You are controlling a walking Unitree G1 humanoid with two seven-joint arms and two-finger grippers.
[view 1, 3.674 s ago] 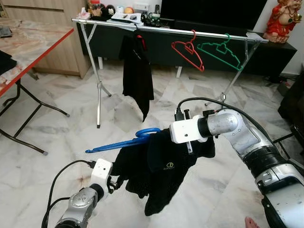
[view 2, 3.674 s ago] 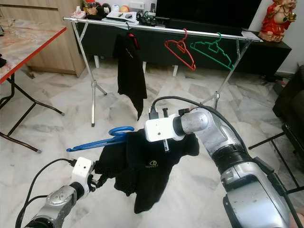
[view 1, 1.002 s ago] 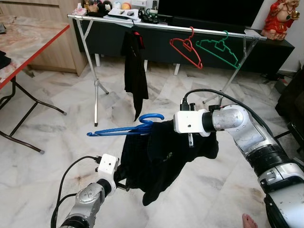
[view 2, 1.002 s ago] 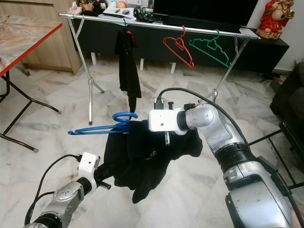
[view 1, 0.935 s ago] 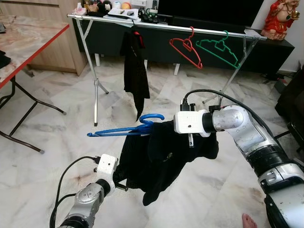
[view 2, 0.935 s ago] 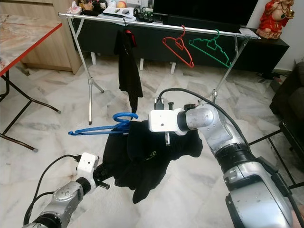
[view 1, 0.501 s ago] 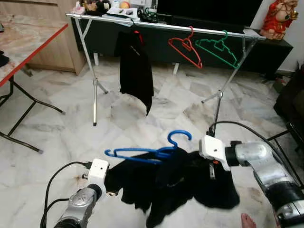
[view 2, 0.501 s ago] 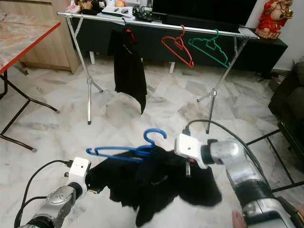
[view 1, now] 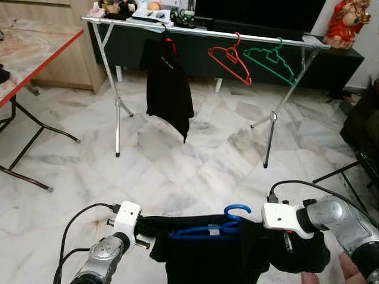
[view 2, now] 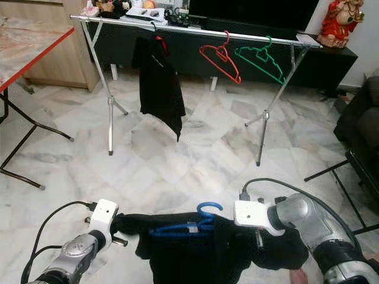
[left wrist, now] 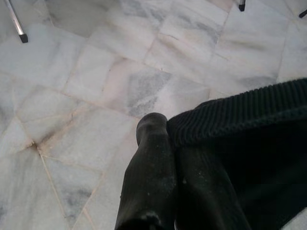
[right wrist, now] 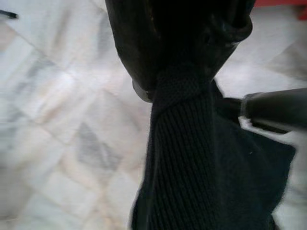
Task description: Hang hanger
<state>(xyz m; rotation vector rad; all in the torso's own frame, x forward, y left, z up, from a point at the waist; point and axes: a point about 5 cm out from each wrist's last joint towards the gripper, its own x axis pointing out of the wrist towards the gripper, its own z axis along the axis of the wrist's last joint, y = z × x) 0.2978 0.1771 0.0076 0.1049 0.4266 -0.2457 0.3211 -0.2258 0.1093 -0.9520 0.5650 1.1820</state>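
Your left hand [left wrist: 165, 158] and right hand [right wrist: 180, 72] pinch the shirt [view 1: 225, 257] with its hanger [view 1: 207, 228] low, open floor [view 1: 195, 165] before the far rack [view 1: 201, 32].

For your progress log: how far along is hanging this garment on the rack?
Done: the black garment sits on the blue hanger. In hand: left gripper and right gripper each clamp its ribbed edge, holding it low. Left: hooking it onto the rack rail.

My blue hanger [view 1: 208, 229] carries a black ribbed top [view 2: 195, 251]. On the silver rack [view 1: 195, 32] hang a red hanger [view 1: 230, 57], a green hanger [view 1: 271, 61] and a black shirt [view 1: 170, 89]. The floor [view 1: 201, 160] is white and grey marble.
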